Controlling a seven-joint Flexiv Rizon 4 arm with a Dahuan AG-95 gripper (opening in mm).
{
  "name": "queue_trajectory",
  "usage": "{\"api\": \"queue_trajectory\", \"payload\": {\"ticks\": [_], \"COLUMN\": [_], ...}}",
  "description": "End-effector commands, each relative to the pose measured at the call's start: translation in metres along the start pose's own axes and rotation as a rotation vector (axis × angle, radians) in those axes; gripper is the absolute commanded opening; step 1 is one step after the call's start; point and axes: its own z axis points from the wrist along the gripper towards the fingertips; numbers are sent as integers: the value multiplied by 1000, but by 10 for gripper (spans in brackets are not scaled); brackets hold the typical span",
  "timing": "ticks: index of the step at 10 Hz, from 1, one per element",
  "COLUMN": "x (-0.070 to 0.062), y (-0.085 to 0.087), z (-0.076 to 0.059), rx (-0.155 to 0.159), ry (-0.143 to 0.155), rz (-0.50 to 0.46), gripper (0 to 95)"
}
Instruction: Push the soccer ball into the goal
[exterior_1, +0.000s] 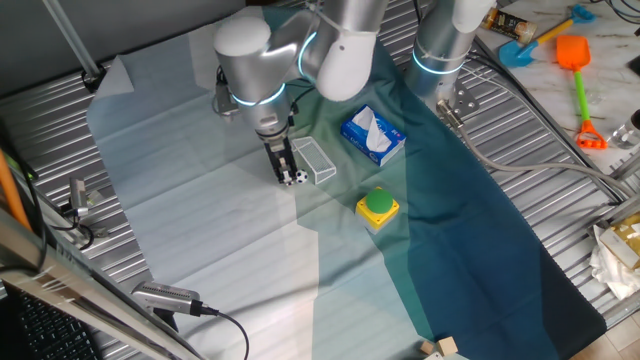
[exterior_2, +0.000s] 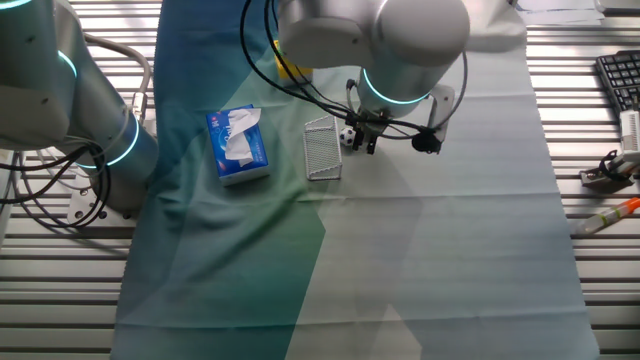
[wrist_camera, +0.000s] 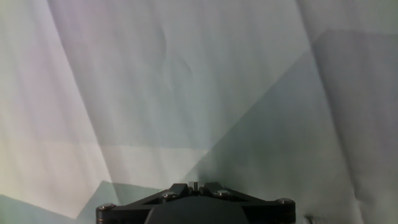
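Note:
The soccer ball (exterior_1: 300, 177) is a tiny white ball with black patches. It lies on the cloth at the near open end of the goal (exterior_1: 316, 160), a small clear box frame. My gripper (exterior_1: 287, 176) points down with its fingers together, its tips just left of the ball and close to it. In the other fixed view the ball (exterior_2: 347, 137) sits between the goal (exterior_2: 322, 149) and my gripper (exterior_2: 368, 140). The hand view shows only cloth and the gripper's dark base (wrist_camera: 194, 202), with the ball and goal out of sight.
A blue-and-white tissue pack (exterior_1: 373, 135) lies right of the goal, and a green button on a yellow base (exterior_1: 378, 205) sits nearer the front. A second arm (exterior_1: 440, 45) stands at the back. Toys (exterior_1: 575, 60) lie on the far right, off the cloth.

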Motion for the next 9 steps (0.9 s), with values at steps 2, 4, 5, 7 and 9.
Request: {"api": "queue_trajectory", "payload": {"ticks": [2,4,5,7,9], "x": [0,2,2,2,2], "y": [-4,-4,-4,-5,-6], "z": [-2,-6,-7,-7,-6], "rx": [2,4,0,-11,-57], "ry": [51,60,65,104,176], "rz": [-2,-2,-3,-6,-18], "gripper": [0,0,0,0,0]}}
